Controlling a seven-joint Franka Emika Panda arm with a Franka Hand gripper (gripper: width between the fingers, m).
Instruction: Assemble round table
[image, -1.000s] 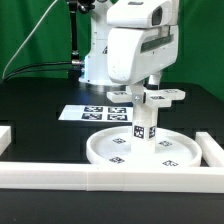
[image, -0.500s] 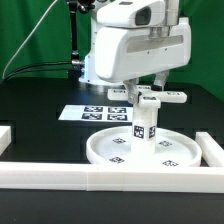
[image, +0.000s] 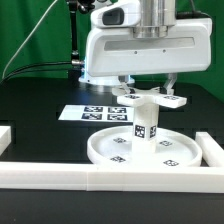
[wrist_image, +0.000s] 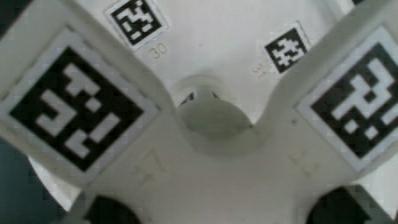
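— Anything different from a moment ago?

— Since a second ago my wrist housing has swung round and now spreads broadside across the exterior view, and the cross-shaped foot piece (image: 152, 98) under it has turned a little. My tool (image: 147, 88) sits at that foot piece; its fingers show below the housing, and they grip it.

— Count the parts for me.

— One round disc (image: 178, 155) lies flat on the black bench (image: 40, 95). One short leg (image: 145, 126) stands upright at its centre. One foot piece sits on top of the leg. One marker board (image: 82, 113) lies behind the disc, and white border rails (image: 60, 177) run along the front.

— What can't you read?

— The wrist view is blurred; it shows the foot piece's (wrist_image: 210, 115) arms with two large tags and the disc's tags beyond.
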